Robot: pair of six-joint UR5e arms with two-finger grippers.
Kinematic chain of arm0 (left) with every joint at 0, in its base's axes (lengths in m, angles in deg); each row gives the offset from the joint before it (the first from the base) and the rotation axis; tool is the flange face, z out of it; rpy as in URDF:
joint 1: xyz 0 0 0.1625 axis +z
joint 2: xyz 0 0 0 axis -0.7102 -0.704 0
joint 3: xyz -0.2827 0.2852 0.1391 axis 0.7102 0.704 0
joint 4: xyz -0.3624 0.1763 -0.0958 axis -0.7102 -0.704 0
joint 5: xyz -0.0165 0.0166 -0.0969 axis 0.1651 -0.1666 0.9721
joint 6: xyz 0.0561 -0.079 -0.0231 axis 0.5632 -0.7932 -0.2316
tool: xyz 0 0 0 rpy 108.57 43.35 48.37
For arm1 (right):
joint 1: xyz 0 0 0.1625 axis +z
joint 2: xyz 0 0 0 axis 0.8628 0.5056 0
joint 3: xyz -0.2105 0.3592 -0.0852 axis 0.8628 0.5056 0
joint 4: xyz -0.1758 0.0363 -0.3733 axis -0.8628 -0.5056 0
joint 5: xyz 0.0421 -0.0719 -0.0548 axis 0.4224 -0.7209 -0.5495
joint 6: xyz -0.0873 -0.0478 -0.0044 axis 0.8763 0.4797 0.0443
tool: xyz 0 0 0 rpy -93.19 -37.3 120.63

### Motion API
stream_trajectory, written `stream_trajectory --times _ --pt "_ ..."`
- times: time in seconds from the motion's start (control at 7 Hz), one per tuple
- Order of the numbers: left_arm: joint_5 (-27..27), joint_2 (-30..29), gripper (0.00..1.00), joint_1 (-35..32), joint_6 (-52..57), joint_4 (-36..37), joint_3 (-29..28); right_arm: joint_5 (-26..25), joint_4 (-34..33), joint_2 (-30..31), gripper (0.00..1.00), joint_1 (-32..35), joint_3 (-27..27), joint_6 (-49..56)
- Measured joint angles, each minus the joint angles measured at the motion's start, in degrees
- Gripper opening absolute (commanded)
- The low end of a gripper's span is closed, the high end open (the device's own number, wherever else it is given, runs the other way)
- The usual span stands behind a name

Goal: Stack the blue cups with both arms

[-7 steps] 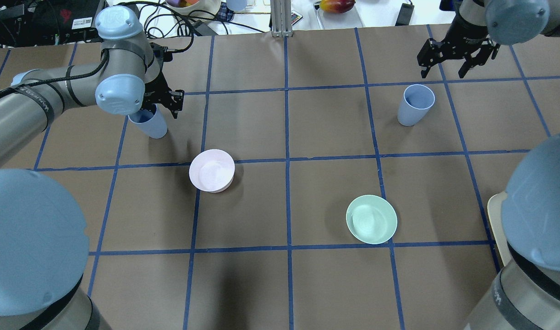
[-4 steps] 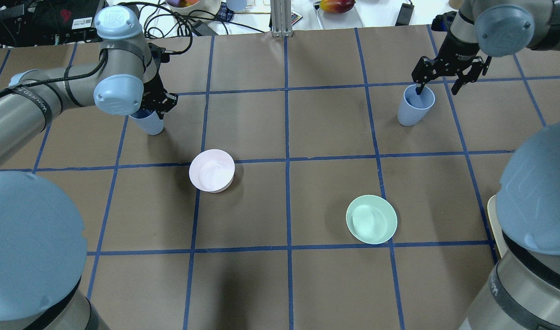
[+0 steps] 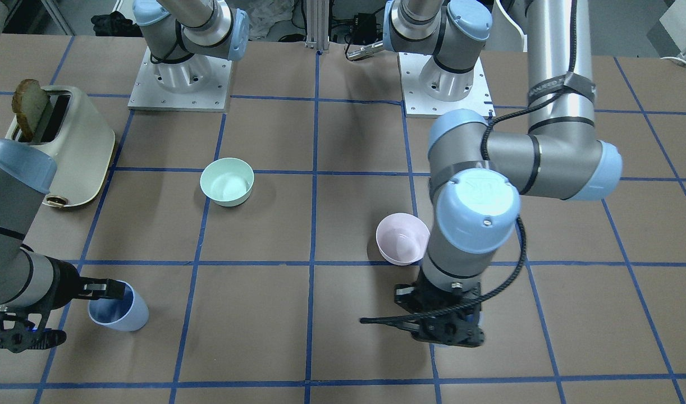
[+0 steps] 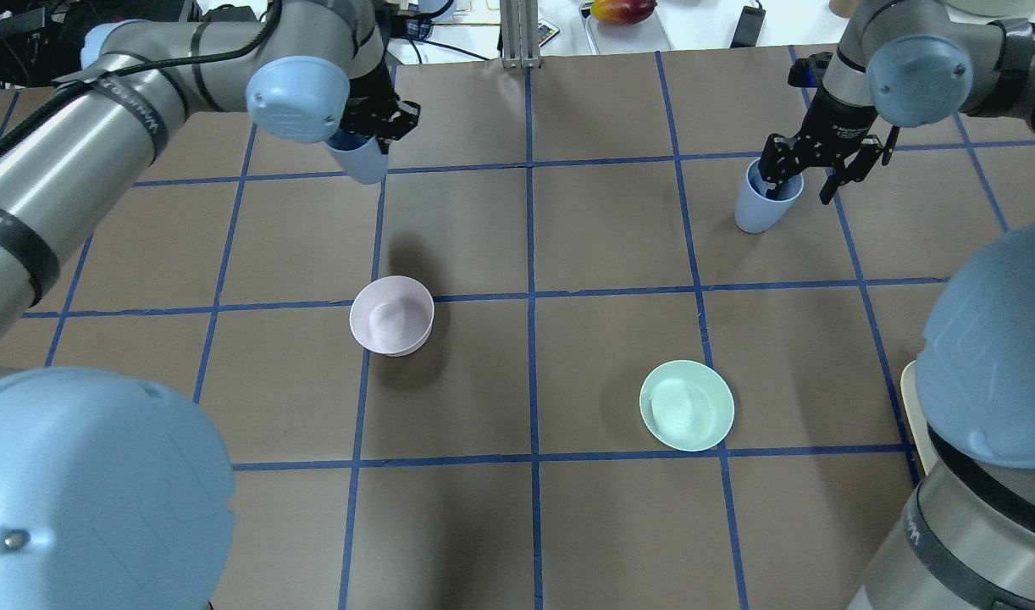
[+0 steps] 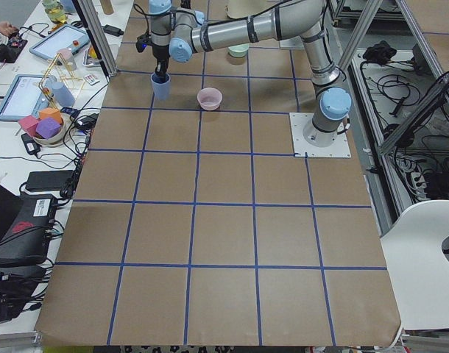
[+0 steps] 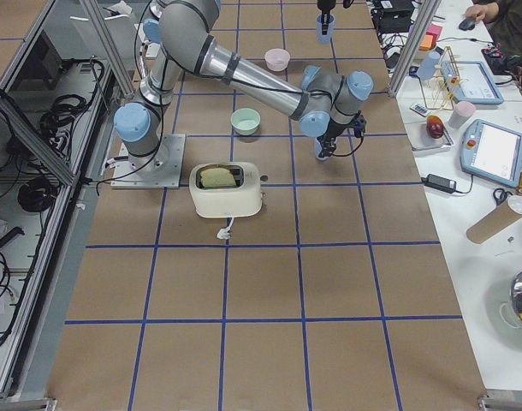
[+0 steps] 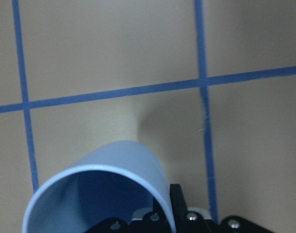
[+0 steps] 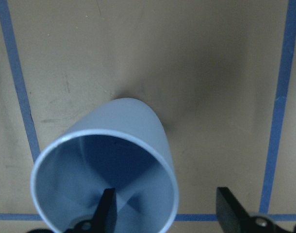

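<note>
The table (image 4: 450, 525) is taken from behind the robot, looking forward and down, and from across it, steeply down, arm bases (image 3: 179, 84) at the top; the pink bowl (image 4: 391, 315) and green bowl (image 4: 686, 405) are shared by both. Wider, more distant views are given from each table end. Each wrist camera is set close over a cup's rim: the left cup (image 7: 123, 160), the right cup (image 8: 128, 121).

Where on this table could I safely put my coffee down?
The widest bare patches are the two table ends, well clear of the pink bowl, the mint bowl and the cup the right gripper straddles. The row between the bowls and the arm bases is bare too, up to the toaster. The far side is crowded: the left gripper holds the other cup there.
</note>
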Motion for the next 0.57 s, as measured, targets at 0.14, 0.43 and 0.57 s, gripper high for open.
stream_trajectory --times 0.14,0.43,0.57 --pt "3.02 -1.07 0.0 -4.49 -2.45 -0.47 -1.21 0.0 0.06 0.0 0.0 -0.01 -0.11 0.05" --pt "6.31 -4.01 0.0 -9.15 -5.14 1.56 -1.68 0.01 0.39 0.17 0.0 -0.13 0.32 -0.2" --pt "7.22 -5.84 0.0 -9.72 -5.43 3.34 -1.78 0.07 1.34 0.4 0.0 -0.42 1.34 -0.32"
